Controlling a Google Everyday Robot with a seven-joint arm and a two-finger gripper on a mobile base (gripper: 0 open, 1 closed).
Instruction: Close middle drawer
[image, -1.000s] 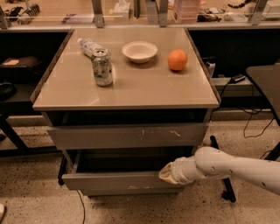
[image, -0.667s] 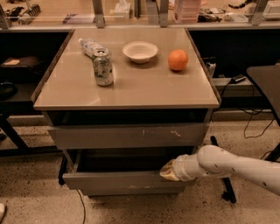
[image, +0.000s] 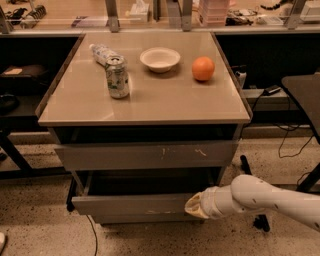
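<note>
The middle drawer (image: 130, 204) is the lower, plain grey-brown front. It stands pulled out, and its dark box interior (image: 150, 182) shows behind the front. My gripper (image: 191, 206) is at the right end of that front and touches it or nearly does. Its tan tip points left. The white arm (image: 270, 200) comes in from the lower right. The drawer above (image: 145, 156) has pale scratch marks near its centre and a dark gap above it under the tabletop.
On the tabletop (image: 165, 102) are a drinks can (image: 117, 77), a lying plastic bottle (image: 101, 51), a white bowl (image: 160, 59) and an orange (image: 203, 68). A dark table (image: 305, 92) stands at the right. A cable (image: 92, 235) runs over the speckled floor on the left.
The gripper has moved slightly at the right end of the middle drawer's front. The drawer stands about as far out as before.
</note>
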